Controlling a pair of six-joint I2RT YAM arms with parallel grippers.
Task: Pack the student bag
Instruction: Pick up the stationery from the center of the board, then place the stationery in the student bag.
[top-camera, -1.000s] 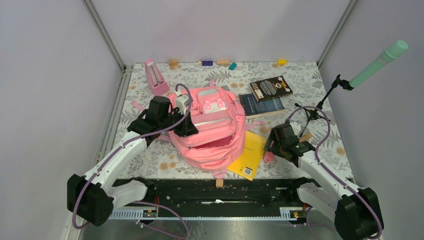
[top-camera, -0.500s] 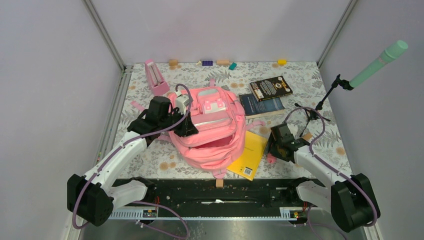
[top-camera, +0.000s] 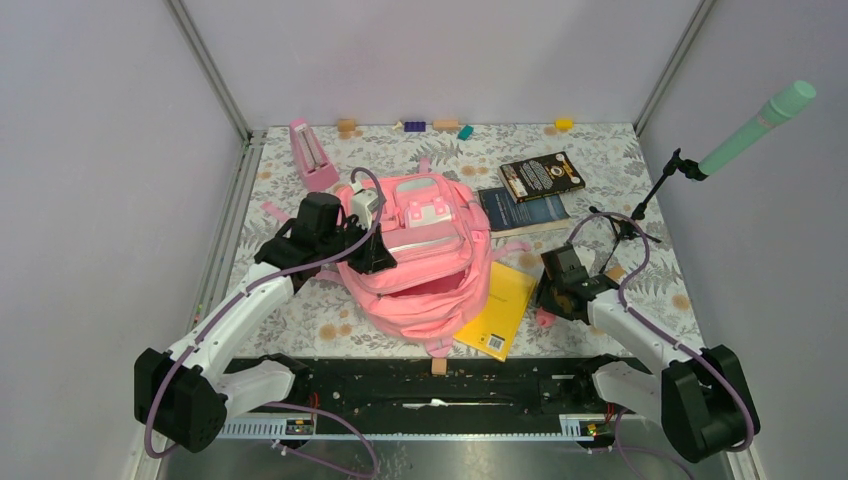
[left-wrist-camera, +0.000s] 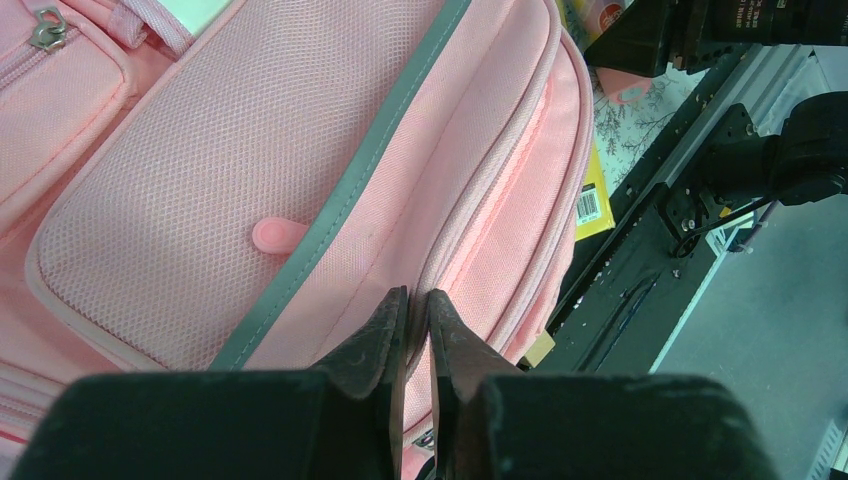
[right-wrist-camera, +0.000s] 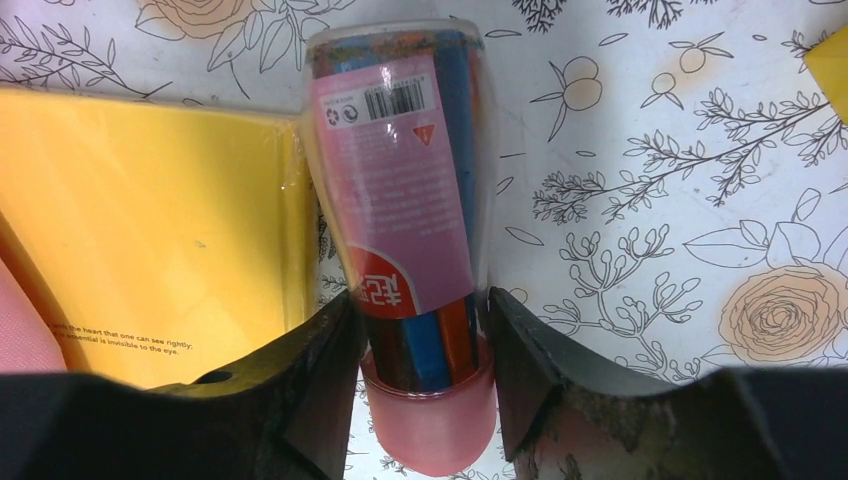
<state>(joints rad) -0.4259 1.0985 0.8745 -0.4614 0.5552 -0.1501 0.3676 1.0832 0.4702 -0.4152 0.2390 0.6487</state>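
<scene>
The student bag (top-camera: 425, 260), a soft pink backpack, lies in the middle of the table with its main opening facing the near edge. My left gripper (top-camera: 372, 255) is at the bag's left side. In the left wrist view the left gripper (left-wrist-camera: 418, 300) is shut on a fold of the bag's (left-wrist-camera: 200, 180) pink fabric by the zip seam. My right gripper (top-camera: 545, 305) is low on the table, right of the bag. In the right wrist view the right gripper (right-wrist-camera: 420, 310) is closed on a clear tube of coloured pencils (right-wrist-camera: 400, 160) with a pink cap, which lies on the table.
A yellow book (top-camera: 500, 300) lies partly under the bag's right side, touching the tube. A blue book (top-camera: 522, 210) and a black book (top-camera: 541, 175) lie behind. A pink metronome (top-camera: 312, 155) stands at the back left, and a microphone stand (top-camera: 640, 210) at the right.
My right gripper has dropped lower and moved slightly right onto the pencil tube. The left arm and the bag have not moved.
</scene>
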